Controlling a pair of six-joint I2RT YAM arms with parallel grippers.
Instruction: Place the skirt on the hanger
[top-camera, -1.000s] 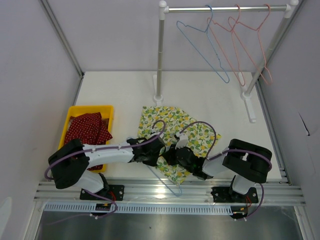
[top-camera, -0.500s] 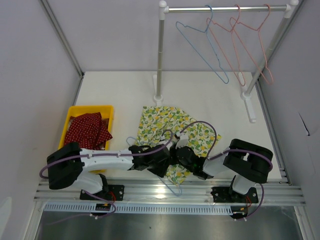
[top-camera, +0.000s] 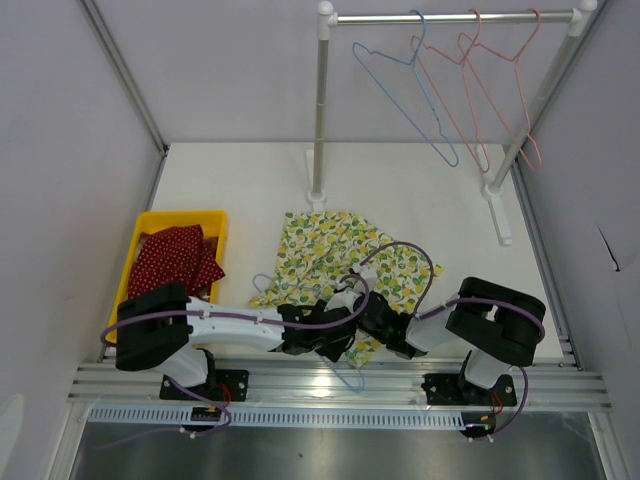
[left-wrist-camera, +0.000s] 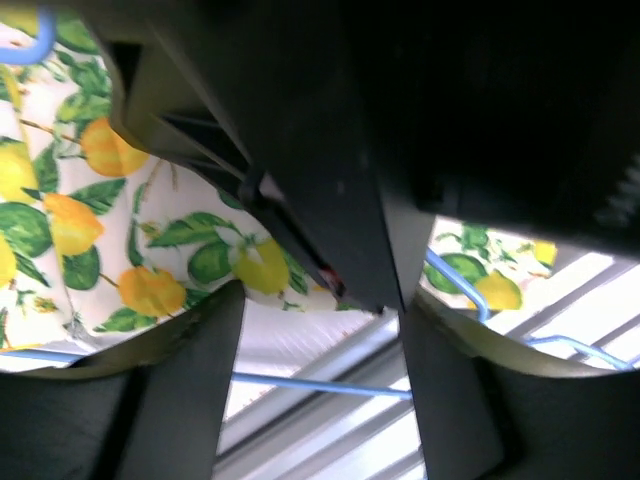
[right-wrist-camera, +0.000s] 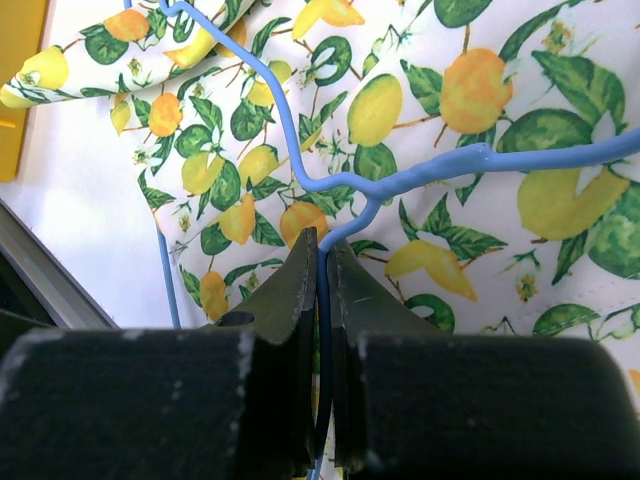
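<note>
- Lemon-print fabric skirt (top-camera: 330, 245) lies flat on white tabletop (top-camera: 420, 190), long axis far-left to near-right.
- Blue wire hanger (right-wrist-camera: 440, 166) crosses its near edge, hook pointing away.
- Right claw (right-wrist-camera: 322, 265) pinches hanger; left claw (left-wrist-camera: 320, 310) spread.

skirt (top-camera: 325, 245): pale fabric printed with yellow and orange lemons and green leaves (right-wrist-camera: 420, 60) (left-wrist-camera: 120, 200)
skirt pose: spread mostly flat on the white surface (top-camera: 420, 190), middle to near side, near edge partly hidden under the arms
hanger (top-camera: 345, 377): thin blue wire (right-wrist-camera: 400, 180) (left-wrist-camera: 320, 385)
hanger pose: lying down, neck and one arm on top of the fabric, one corner past the skirt's left edge, lowest corner sticking out over the near rail
hanger state: wire just below the twisted neck is pinched in the right tool (right-wrist-camera: 322, 245)
</note>
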